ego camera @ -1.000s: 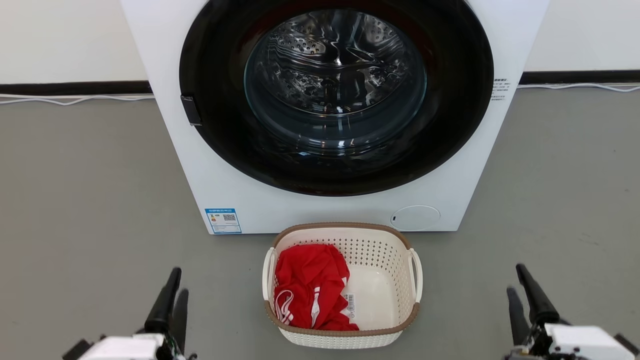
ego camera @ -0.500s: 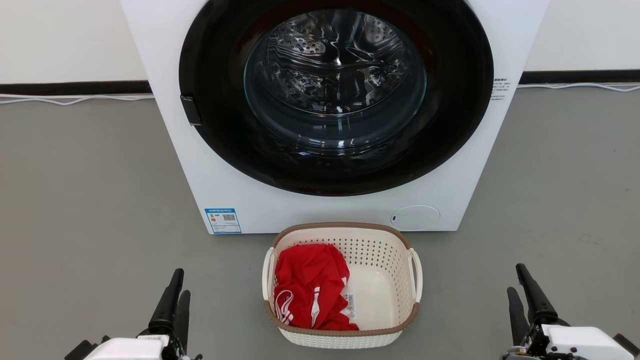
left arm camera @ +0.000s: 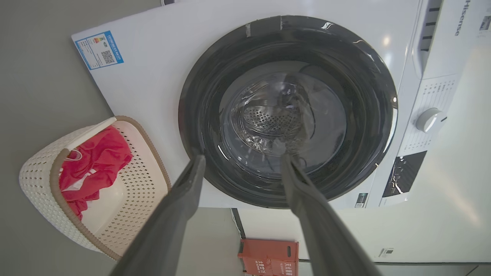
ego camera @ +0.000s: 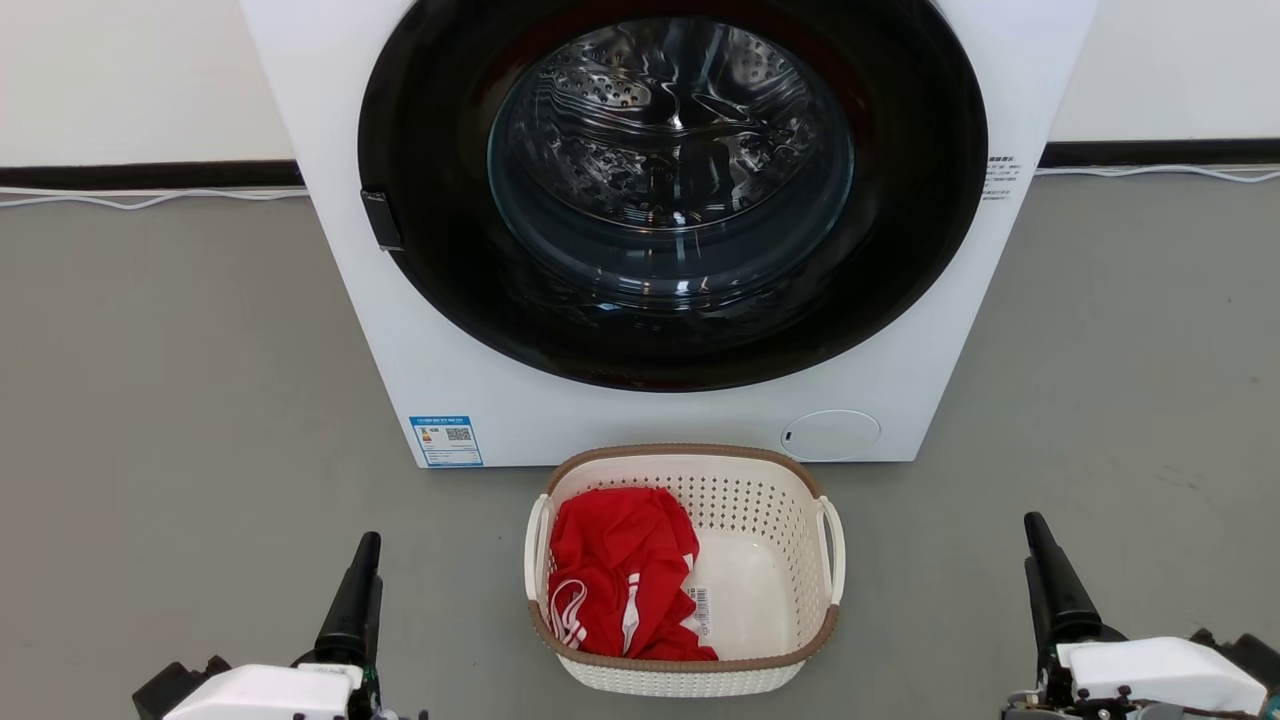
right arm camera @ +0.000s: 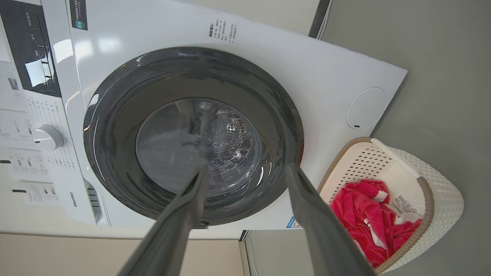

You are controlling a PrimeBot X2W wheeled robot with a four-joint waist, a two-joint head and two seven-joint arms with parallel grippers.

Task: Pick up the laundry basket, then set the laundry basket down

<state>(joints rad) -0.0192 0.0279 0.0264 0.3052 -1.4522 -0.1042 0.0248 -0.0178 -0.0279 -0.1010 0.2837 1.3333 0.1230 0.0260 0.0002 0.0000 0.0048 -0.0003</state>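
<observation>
Basket (ego camera: pixel 690 682) sits on the floor (ego camera: pixel 180 400), centred between my arms, its far rim just short of the washer (ego camera: pixel 420 360). Left pincer (ego camera: pixel 368 548) is off its left handle and right pincer (ego camera: pixel 1032 525) off its right, both well apart from it, fingers spread wide and holding nothing. Red cloth (ego camera: pixel 620 570) hides the left half of its bottom. The washer's top is cut off. The basket is upright, handles left and right. Its long axis runs left to right.
</observation>
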